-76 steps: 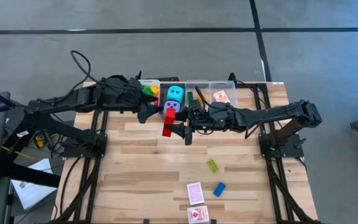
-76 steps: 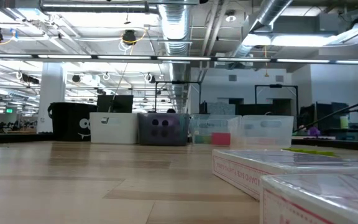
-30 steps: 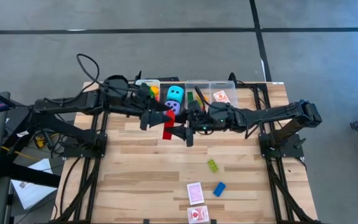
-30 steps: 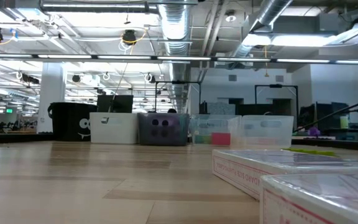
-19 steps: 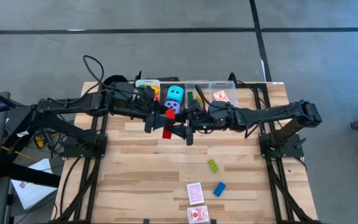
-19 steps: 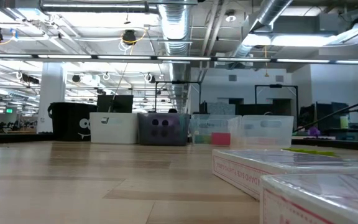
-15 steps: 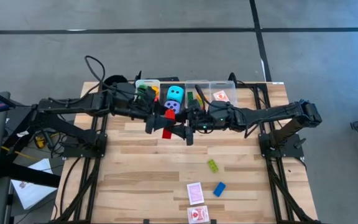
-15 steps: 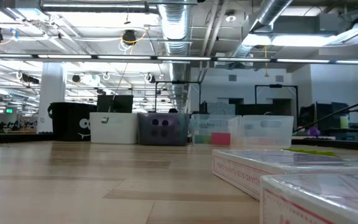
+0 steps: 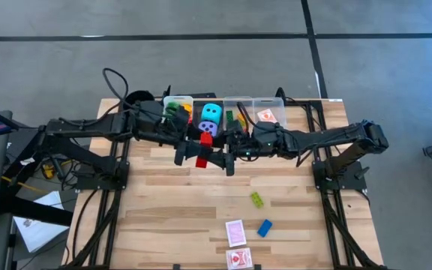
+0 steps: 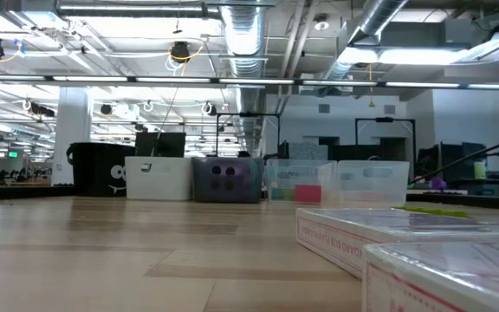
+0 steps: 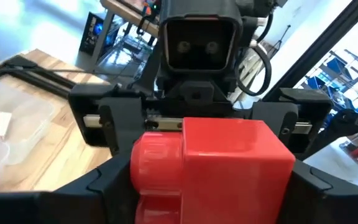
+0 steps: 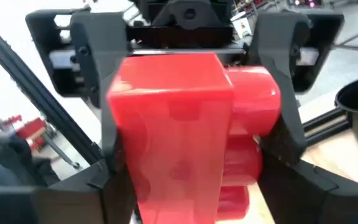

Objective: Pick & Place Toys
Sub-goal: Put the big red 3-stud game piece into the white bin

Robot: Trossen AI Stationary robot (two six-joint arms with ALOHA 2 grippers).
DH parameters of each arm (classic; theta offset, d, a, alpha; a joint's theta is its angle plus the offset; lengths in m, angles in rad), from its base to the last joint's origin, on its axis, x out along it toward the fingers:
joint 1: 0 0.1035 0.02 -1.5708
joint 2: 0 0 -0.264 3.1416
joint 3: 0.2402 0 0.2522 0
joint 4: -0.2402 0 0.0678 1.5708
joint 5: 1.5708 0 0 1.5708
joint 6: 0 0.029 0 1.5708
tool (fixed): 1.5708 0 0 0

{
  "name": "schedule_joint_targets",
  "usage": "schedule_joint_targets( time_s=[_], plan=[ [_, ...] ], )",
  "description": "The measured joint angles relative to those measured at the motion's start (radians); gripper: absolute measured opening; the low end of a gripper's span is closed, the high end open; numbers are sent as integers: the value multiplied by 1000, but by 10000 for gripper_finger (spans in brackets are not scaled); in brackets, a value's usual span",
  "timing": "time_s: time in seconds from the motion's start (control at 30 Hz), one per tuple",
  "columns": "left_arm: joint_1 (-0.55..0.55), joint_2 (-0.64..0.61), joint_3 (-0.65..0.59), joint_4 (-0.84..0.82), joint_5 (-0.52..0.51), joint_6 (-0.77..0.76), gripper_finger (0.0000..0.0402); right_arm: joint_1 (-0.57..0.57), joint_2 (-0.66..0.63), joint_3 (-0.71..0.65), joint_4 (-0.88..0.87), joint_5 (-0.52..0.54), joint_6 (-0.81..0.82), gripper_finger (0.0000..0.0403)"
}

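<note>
Working left to right, we noted that the left gripper [image 9: 189, 151], which 2.5 s earlier had already been close to the red brick [image 9: 202, 148], had moved slightly further and met the right gripper [image 9: 221, 154] over the table [image 9: 163, 217], just in front of the bin row. In both wrist views the brick sat between two pairs of dark fingers: we judged the left gripper closed on it, while the right fingers had begun to open. We judged this a mid-air handover in progress, with release by the right arm not yet done. Further right, a green brick [image 9: 256, 199], a blue brick [image 9: 265, 228] and two red-white cards [image 9: 235, 232] remained on the table. No legible brand or writing was found; lettering on the box [image 10: 379, 236] in the low view was too fine to read.
</note>
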Motion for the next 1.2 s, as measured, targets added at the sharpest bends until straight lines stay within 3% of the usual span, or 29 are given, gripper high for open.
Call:
schedule_joint_targets(
  time_s=[0.27, 0.73, 1.0, 1.2],
  plan=[
    [2, 3, 0, -7, -13, 15, 259, 1, 1, 0, 9, 3, 44, 349],
    [91, -57, -2, -200, 1, 120, 259, 14, 1, 1, 11, 7, 47, 353],
    [215, -113, -2, -402, -163, 161, 259, 36, 1, 1, -47, 0, 52, 353],
    [359, -99, -1, -416, -352, 242, 259, 43, 2, 1, -87, 5, 96, 354]
  ],
)
